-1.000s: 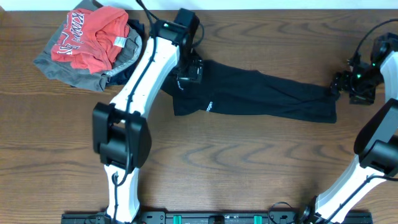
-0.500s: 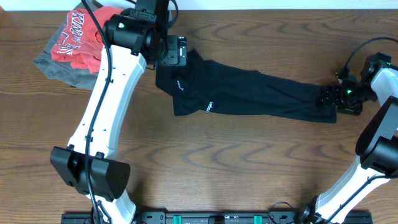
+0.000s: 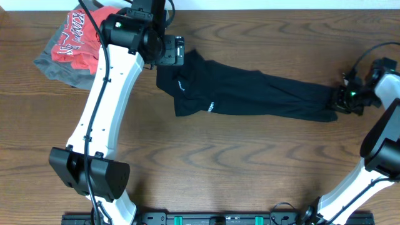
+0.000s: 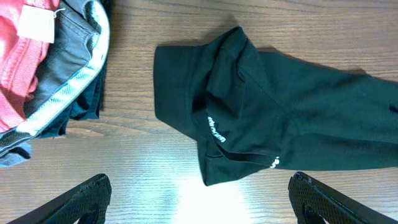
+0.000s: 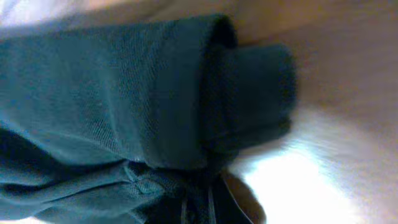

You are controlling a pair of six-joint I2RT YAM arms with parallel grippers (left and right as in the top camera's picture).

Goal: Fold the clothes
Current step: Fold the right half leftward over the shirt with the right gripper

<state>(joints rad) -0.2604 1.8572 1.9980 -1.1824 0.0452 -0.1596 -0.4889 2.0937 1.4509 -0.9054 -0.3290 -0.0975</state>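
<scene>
Swinging back toward the far edge of the bench (image 3: 250, 169), the left arm had cleared the wide end of the black garment (image 3: 250, 97) in the past second. Over the same second the right fingers (image 3: 344, 100), earlier spread, clamped shut at its narrow end.

The garment lay flat in the far half of the bench. Its long axis ran left to right, roughly along the far edge and dipping slightly toward the near edge at the right. The right fingers were clenched on the bunched hem at the right end; the right wrist view showed folded black fabric pressed close to the lens, with the bench top beside it.

The left fingers (image 4: 87, 198) hung released and wide apart, holding nothing. They hovered just beyond the garment's left end, whose small white logo marks (image 4: 214, 129) showed beneath them.

A red shirt (image 3: 81, 34) and a grey garment (image 3: 56, 65) sat heaped in the far left corner, just beside the left end of the black garment but apart from it.

Each arm stood at one end, and only the right had a hold. A fold would probably carry that right end leftward along the long axis, toward the waiting left fingers.
</scene>
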